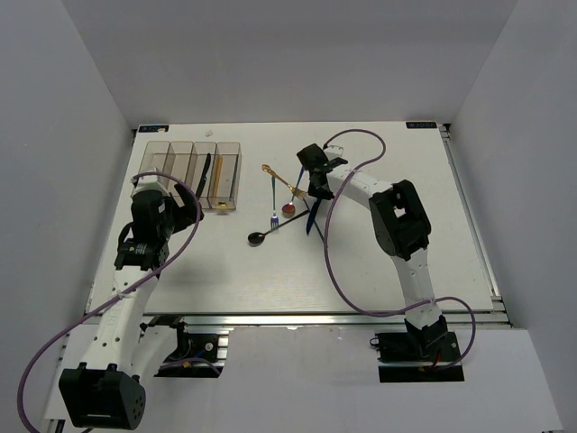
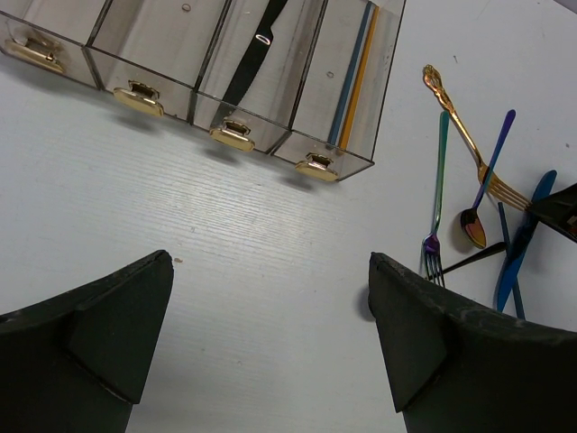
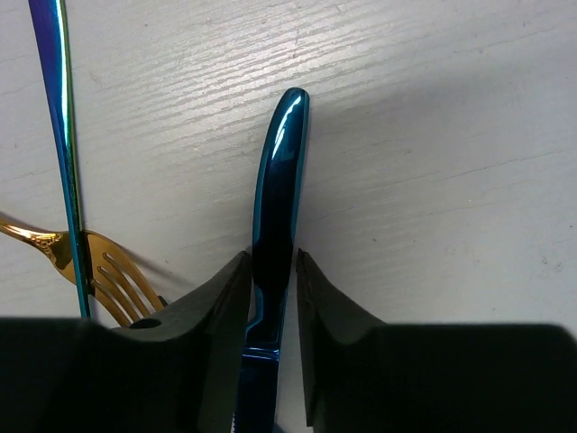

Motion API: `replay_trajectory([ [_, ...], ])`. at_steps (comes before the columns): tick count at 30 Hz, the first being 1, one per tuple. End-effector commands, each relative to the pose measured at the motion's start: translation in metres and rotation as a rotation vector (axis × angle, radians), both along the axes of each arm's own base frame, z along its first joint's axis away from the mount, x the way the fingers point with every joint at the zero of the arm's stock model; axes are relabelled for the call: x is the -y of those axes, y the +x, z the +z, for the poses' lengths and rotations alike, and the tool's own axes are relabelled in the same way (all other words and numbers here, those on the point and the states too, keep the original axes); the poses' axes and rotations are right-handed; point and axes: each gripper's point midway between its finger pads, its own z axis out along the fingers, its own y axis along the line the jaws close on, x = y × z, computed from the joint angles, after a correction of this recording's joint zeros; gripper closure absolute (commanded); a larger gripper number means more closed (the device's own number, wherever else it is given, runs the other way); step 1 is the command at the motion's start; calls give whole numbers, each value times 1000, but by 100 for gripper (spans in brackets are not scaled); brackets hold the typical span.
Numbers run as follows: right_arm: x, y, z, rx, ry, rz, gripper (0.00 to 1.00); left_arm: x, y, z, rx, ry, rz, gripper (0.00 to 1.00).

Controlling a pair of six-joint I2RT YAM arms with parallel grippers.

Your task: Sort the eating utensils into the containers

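Note:
The containers (image 1: 180, 162) are four clear brownish bins in a row at the back left, also in the left wrist view (image 2: 162, 54). The third holds a black knife (image 2: 257, 45), the fourth orange and blue chopsticks (image 2: 353, 81). My right gripper (image 1: 315, 191) (image 3: 274, 262) is shut on the handle of a blue knife (image 3: 278, 171) that lies on the table. A gold fork (image 1: 279, 179), a green fork (image 1: 273, 198), a purple-blue spoon (image 1: 288, 208) and a black spoon (image 1: 257, 237) lie beside it. My left gripper (image 1: 183, 207) (image 2: 270, 271) is open and empty, just in front of the bins.
The purple-blue spoon's handle (image 3: 61, 135) crosses the gold fork's tines (image 3: 113, 280) just left of my right fingers. A purple cable (image 1: 329, 244) loops over the table by the right arm. Grey walls close in the left, back and right sides.

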Motion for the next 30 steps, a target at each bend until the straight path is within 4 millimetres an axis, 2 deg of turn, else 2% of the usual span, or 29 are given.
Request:
replay_trajectory([
  [1,13,-35,-37,-149,-20,-21,71,5,2,13,39,-11,-19,2],
  [4,13,-40,-45,-175,-19,-9,77,5,1,13,40,-11,-19,2],
  [6,14,-43,-45,-187,-23,-5,84,5,1,12,39,-12,-22,2],
  [7,14,-44,-44,-190,-22,-4,88,5,1,13,42,-13,-22,2],
  [8,14,-45,-43,-191,-17,-2,98,5,1,13,42,-13,-23,2],
  [12,10,-51,-33,-174,42,6,100,6,1,13,42,-17,-27,2],
  [13,6,-50,-20,-150,75,17,100,7,1,14,43,-18,-29,2],
  [15,-1,-45,-6,-98,127,30,100,8,1,13,43,-21,-33,2],
  [19,-2,-46,28,7,197,54,100,13,2,14,46,-44,-49,2],
  [24,2,-42,59,87,208,73,100,27,3,14,49,-100,-105,2],
  [26,3,-46,63,91,211,85,100,34,2,15,48,-127,-133,2],
  [30,-2,-53,88,142,258,145,100,53,3,20,74,-218,-205,2],
])
